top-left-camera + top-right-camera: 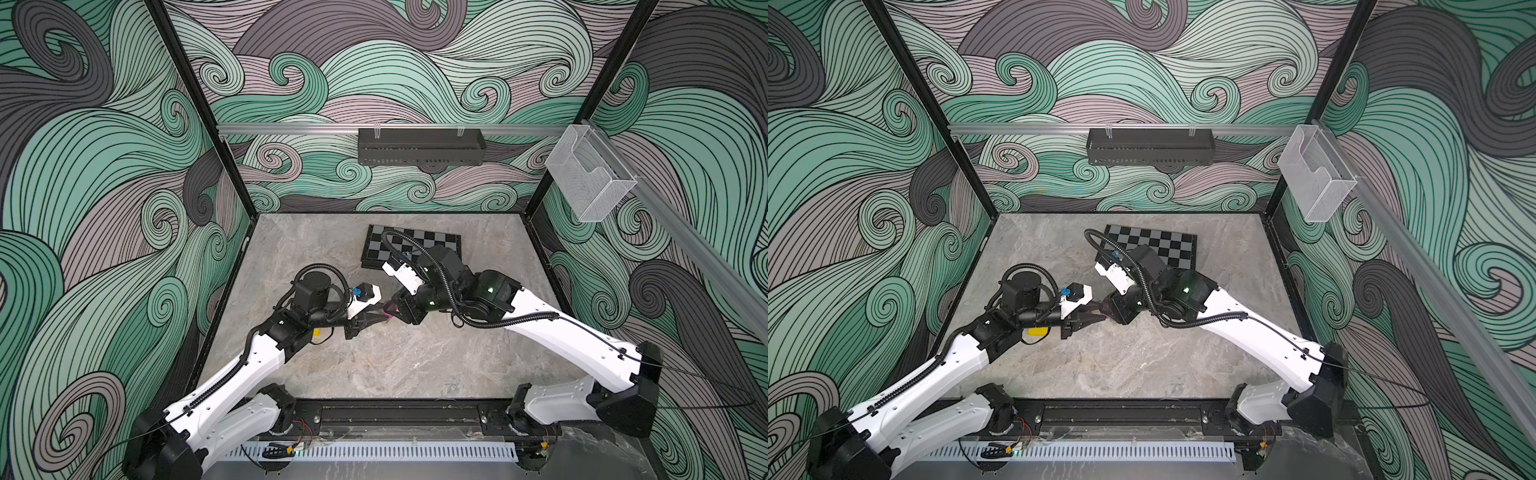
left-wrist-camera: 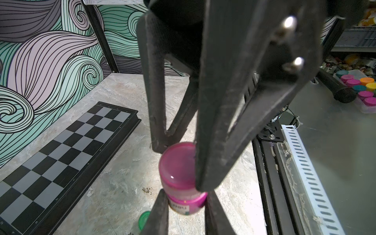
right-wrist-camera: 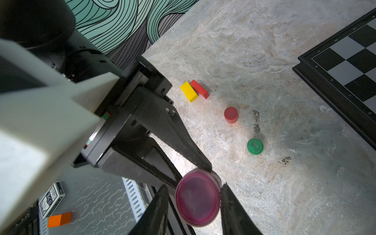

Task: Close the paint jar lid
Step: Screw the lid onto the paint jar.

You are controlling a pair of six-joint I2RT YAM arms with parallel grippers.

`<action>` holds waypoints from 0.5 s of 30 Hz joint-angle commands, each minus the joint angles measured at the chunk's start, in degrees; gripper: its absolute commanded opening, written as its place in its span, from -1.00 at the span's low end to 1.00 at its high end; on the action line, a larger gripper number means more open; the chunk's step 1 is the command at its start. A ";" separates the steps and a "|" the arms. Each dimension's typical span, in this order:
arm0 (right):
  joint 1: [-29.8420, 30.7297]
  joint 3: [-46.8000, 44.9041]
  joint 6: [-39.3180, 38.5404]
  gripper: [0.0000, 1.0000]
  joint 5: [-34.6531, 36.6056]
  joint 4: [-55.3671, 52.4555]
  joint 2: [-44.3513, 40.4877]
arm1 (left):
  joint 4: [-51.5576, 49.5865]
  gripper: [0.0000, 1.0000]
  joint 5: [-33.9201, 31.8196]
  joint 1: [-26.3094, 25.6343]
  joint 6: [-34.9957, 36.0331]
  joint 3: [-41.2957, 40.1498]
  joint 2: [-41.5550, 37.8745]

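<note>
A small pink paint jar [image 2: 183, 205] is held above the table, and my left gripper [image 2: 186, 198] is shut on its body below the lid. The pink lid [image 3: 198, 200] sits on top of the jar. My right gripper [image 3: 195, 186] straddles the lid from above. One of its fingers [image 3: 227, 195] lies against the lid's rim, and a gap shows between the lid and the other finger, so the jaws stand open. In both top views the two grippers meet at mid-table, with only a pink sliver of the jar [image 1: 388, 309] [image 1: 1106, 314] showing between them.
A folded chessboard [image 1: 419, 245] lies behind the grippers. On the table by the left arm are a green cap [image 3: 255, 146], a red cylinder [image 3: 231, 115], a yellow block [image 3: 189, 91] and a red block [image 3: 199, 89]. A black basket [image 1: 420, 145] hangs on the back wall.
</note>
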 commanded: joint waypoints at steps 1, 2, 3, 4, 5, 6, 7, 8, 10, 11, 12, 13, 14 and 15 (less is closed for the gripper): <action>0.37 1.58 0.72 -0.11 -0.55 2.44 0.27 | 1.13 -0.80 -0.14 -0.27 0.29 1.25 -0.05; 0.37 1.54 0.79 -0.09 -0.43 2.46 0.34 | 1.13 -0.80 -0.12 -0.32 0.29 1.19 0.00; 0.38 1.51 0.80 -0.08 -0.44 2.39 0.32 | 1.13 -0.80 -0.10 -0.28 0.31 1.30 0.07; 0.38 1.50 0.93 -0.06 -0.40 2.43 0.33 | 1.13 -0.80 -0.11 -0.32 0.29 1.28 -0.01; 0.37 1.48 1.11 -0.04 -0.39 2.44 0.49 | 1.13 -0.80 -0.09 -0.28 0.28 1.22 -0.01; 0.37 1.42 1.20 -0.03 -0.36 2.46 0.45 | 1.13 -0.80 -0.08 -0.27 0.28 1.24 0.08; 0.33 1.45 1.31 -0.02 -0.27 2.48 0.48 | 1.13 -0.80 -0.12 -0.31 0.28 1.27 0.00; 0.37 1.47 1.48 -0.02 -0.14 2.49 0.52 | 1.14 -0.80 -0.19 -0.35 0.28 1.26 -0.01; 0.38 1.40 1.65 -0.01 -0.29 2.45 0.63 | 1.22 -0.80 -0.18 -0.29 0.28 1.25 0.07; 0.36 1.39 1.76 0.00 -0.30 2.37 0.66 | 1.30 -0.80 -0.18 -0.29 0.15 1.25 0.08; 0.38 1.31 1.81 0.00 -0.36 2.37 0.62 | 1.43 -0.80 -0.14 -0.29 0.03 1.19 0.12; 0.38 1.27 1.93 0.00 -0.38 2.42 0.68 | 1.55 -0.80 -0.28 -0.34 -0.07 1.23 0.12; 0.33 1.08 2.11 0.00 -0.30 2.30 0.73 | 1.72 -0.80 -0.29 -0.32 -0.28 1.23 0.12; 0.38 1.03 2.32 0.00 -0.38 2.37 0.74 | 1.94 -0.80 -0.26 -0.35 -0.49 1.12 0.19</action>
